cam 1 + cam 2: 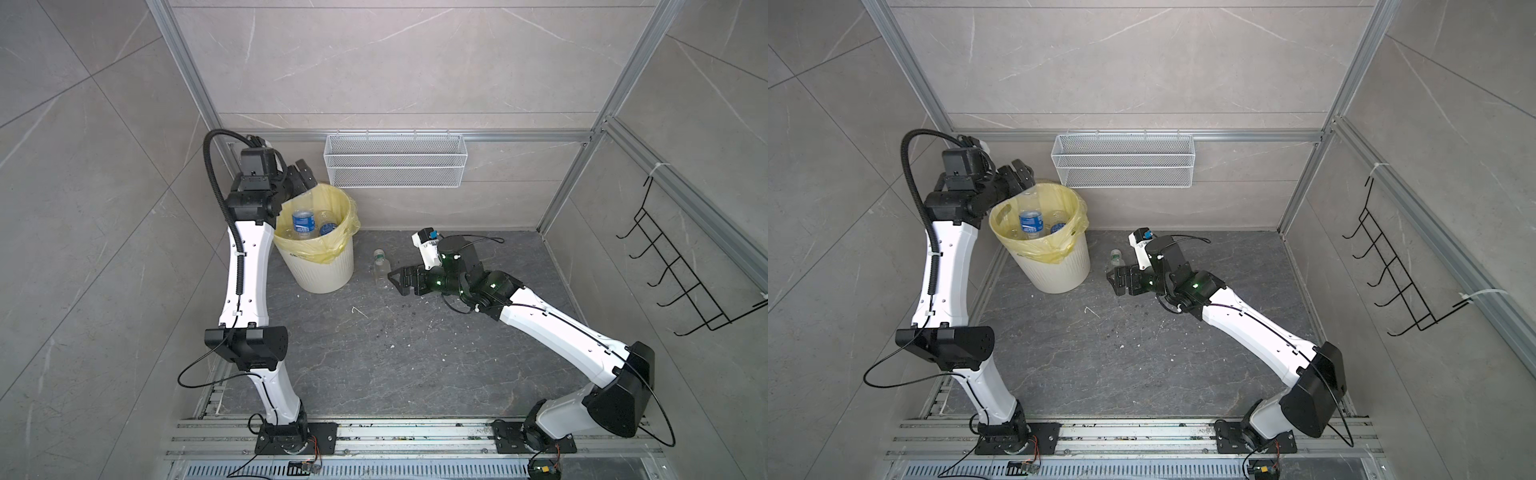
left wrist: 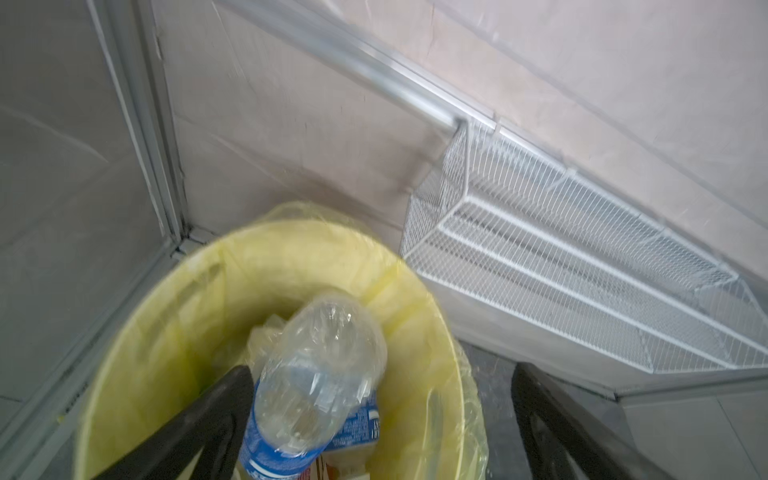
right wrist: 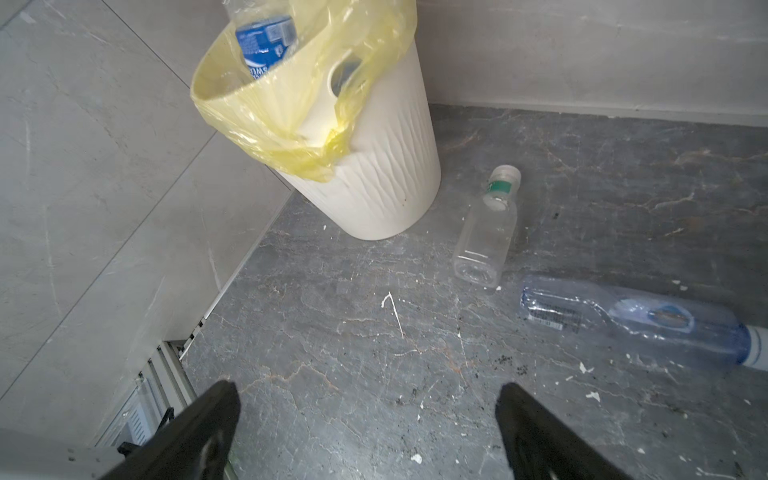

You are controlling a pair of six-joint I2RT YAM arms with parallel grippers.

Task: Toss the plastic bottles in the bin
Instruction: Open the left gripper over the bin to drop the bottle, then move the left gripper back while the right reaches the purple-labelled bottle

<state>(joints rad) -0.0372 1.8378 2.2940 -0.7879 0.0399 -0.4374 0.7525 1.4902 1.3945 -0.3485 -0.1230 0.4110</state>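
The bin (image 1: 320, 270) (image 1: 1054, 270) (image 3: 386, 174), cream ribbed with a yellow bag, stands at the back left and holds blue-labelled plastic bottles (image 1: 303, 224) (image 1: 1030, 222). My left gripper (image 1: 301, 178) (image 1: 1017, 174) (image 2: 380, 374) hangs open over its back rim. A clear blue-labelled bottle (image 2: 320, 365) sits loose below the wide jaws, in the bin's mouth. My right gripper (image 1: 392, 280) (image 1: 1112, 282) (image 3: 368, 395) is open and empty, low over the floor. A clear green-banded bottle (image 1: 379, 264) (image 1: 1116, 259) (image 3: 484, 232) lies just ahead of it. A blue-tinted bottle (image 3: 631, 320) lies nearby.
A white wire mesh basket (image 1: 395, 162) (image 1: 1123, 160) (image 2: 582, 270) hangs on the back wall just right of the bin. A black wire rack (image 1: 681, 266) juts from the right wall. Aluminium rails (image 1: 415, 436) run along the front edge. Tiled walls close three sides.
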